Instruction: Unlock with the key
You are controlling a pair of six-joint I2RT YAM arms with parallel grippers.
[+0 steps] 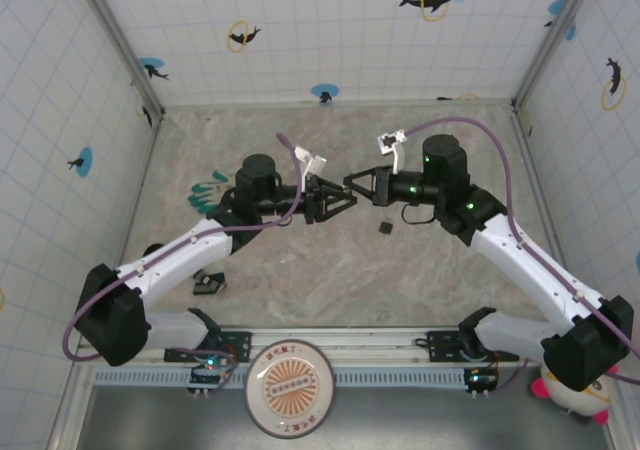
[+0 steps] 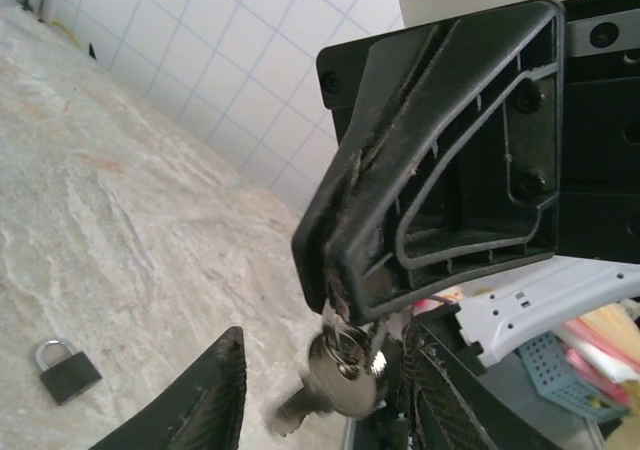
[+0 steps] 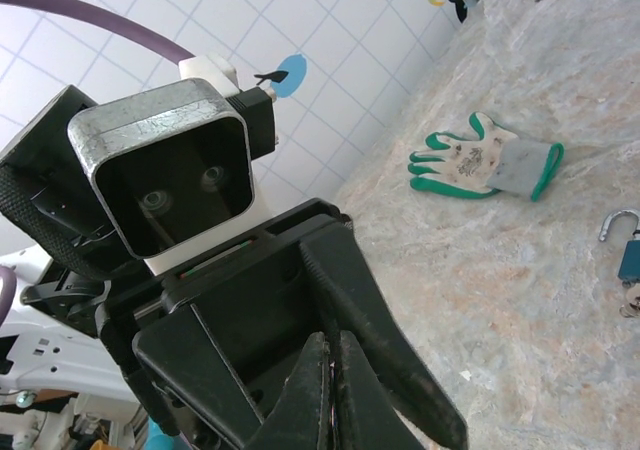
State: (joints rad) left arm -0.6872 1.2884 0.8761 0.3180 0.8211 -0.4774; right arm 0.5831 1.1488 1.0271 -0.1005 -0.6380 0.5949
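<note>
Marble-patterned table [image 1: 320, 280] sits inside white tiled walls, and both arms meet above its middle. The right gripper [image 1: 352, 183] is clamped tight, its fingertips pinching the head of a silver key [image 2: 345, 368] that hangs below them. The left gripper [image 2: 325, 375] is partly open, one finger on either side of the key, with a gap showing beside it. A dark padlock [image 1: 385, 228] lies on the table at 4 o'clock from the grippers, apart from both. A green-and-white glove [image 3: 485, 160] lies towards the table's 9 o'clock.
</note>
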